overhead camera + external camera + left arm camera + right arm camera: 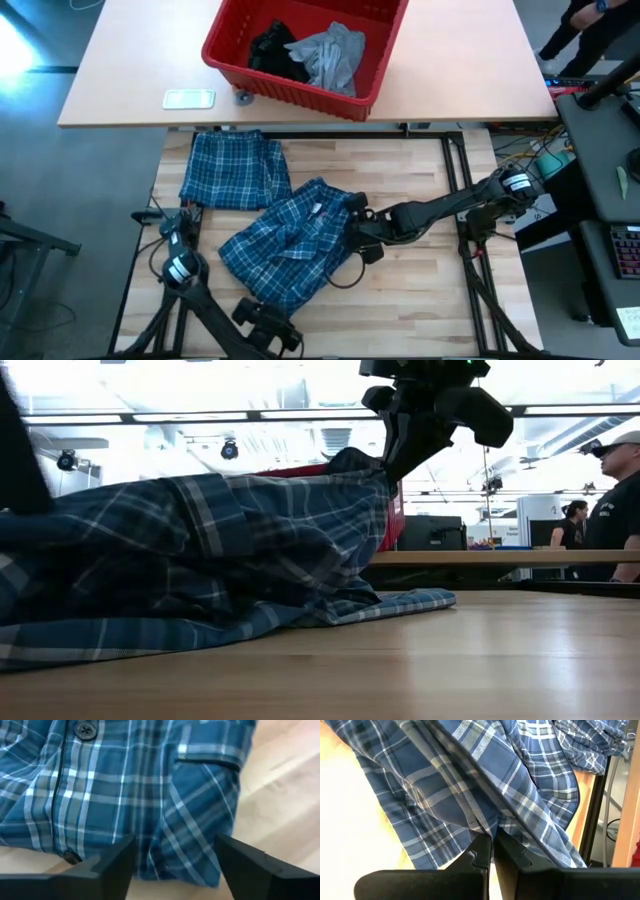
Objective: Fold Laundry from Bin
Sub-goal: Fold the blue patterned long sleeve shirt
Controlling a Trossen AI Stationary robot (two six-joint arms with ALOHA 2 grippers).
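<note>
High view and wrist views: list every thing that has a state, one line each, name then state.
plaid shirt: crumpled, unfolded, pinched at one edge
second plaid garment: lying flat, folded
red bin: upright, holding clothes
grey T-shirt: bunched in bin
black garment: bunched in bin
left gripper: fingers open
right gripper: shut on plaid shirt

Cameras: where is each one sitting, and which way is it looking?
High view: above, looking straight down; both arms, plaid shirt, red bin.
Low view: at tabletop height, looking across; right hand comes from above, pinching the shirt.
Left wrist view: on the left arm, looking past its open left hand at the shirt.
Right wrist view: on the right arm; its shut right hand grips shirt cloth.
Shared: all four show the plaid shirt.
</note>
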